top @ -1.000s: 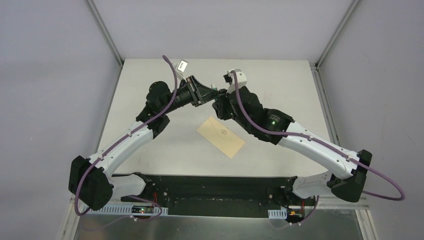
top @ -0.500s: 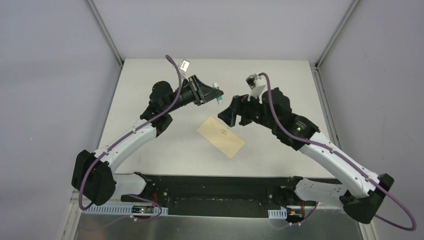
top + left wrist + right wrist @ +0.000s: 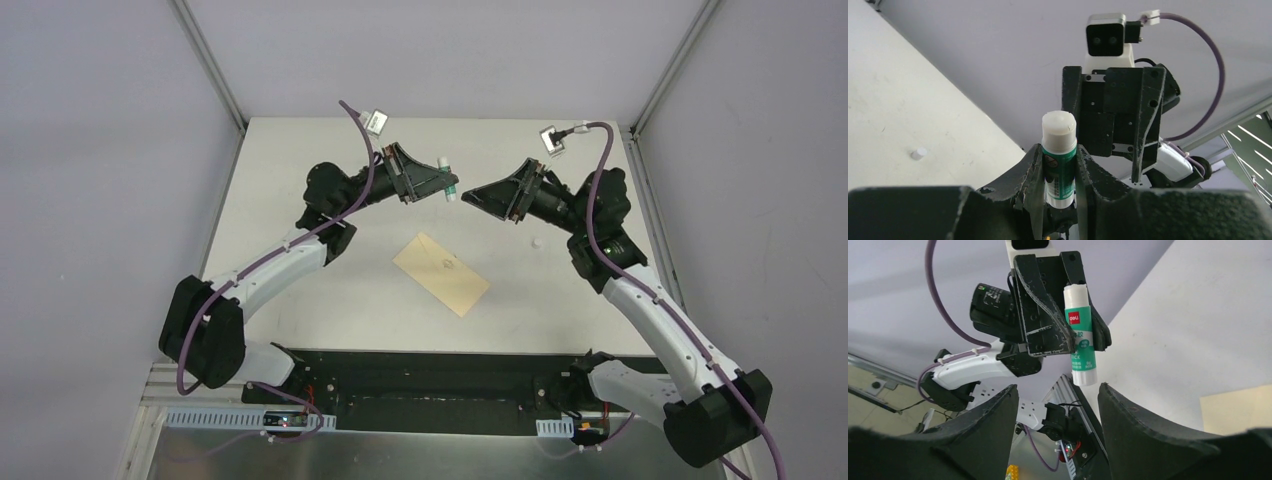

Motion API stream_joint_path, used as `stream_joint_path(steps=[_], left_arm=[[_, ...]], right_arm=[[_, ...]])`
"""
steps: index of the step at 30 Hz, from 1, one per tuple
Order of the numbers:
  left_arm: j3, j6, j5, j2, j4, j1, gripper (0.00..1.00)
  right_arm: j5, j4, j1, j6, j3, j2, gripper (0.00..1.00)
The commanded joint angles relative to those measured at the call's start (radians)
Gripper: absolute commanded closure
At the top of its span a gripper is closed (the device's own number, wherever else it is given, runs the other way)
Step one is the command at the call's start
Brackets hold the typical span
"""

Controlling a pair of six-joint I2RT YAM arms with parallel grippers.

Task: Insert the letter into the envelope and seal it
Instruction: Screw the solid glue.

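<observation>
Both arms (image 3: 290, 255) raised, facing; left jaws pinch glue stick (image 3: 1059, 155).

I work inside a booth of plain pale grey-lilac wall panels (image 3: 430, 50) closing the far, left and right sides. A slanted aluminium frame post (image 3: 209, 65) marks the far left corner, and a second aluminium post (image 3: 673, 65) marks the far right. Below me lies a matte off-white rectangular table top (image 3: 520, 300). A black base plate (image 3: 430, 375) runs along its near edge. A white slotted cable duct (image 3: 215, 417) sits nearer still, then a brushed grey metal sheet (image 3: 430, 455). The light is even and soft, and shadows are faint.
</observation>
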Motion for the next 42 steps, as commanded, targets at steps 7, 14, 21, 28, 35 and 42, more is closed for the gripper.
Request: stream_joint_path(steps=[7, 14, 21, 28, 35, 42], left_arm=[[0.082, -0.134, 0.034, 0.082, 0.265, -0.001, 1.00], [0.140, -0.225, 0.012, 0.174, 0.366, -0.001, 1.00], [0.162, -0.243, 0.004, 0.202, 0.381, 0.000, 1.00], [0.160, -0.253, 0.005, 0.189, 0.369, 0.000, 1.00], [0.152, -0.259, 0.012, 0.184, 0.363, 0.000, 1.00], [0.152, -0.246, 0.015, 0.185, 0.337, 0.000, 1.00]], right_arm=[[-0.068, 0.230, -0.015, 0.090, -0.014, 0.038, 0.41], [-0.050, 0.249, -0.015, 0.092, -0.022, 0.054, 0.44], [-0.028, 0.247, -0.017, 0.082, -0.016, 0.070, 0.47], [-0.011, 0.246, -0.017, 0.075, -0.001, 0.094, 0.48], [-0.019, 0.245, -0.018, 0.073, 0.038, 0.113, 0.54], [-0.023, 0.245, -0.017, 0.077, 0.045, 0.115, 0.57]])
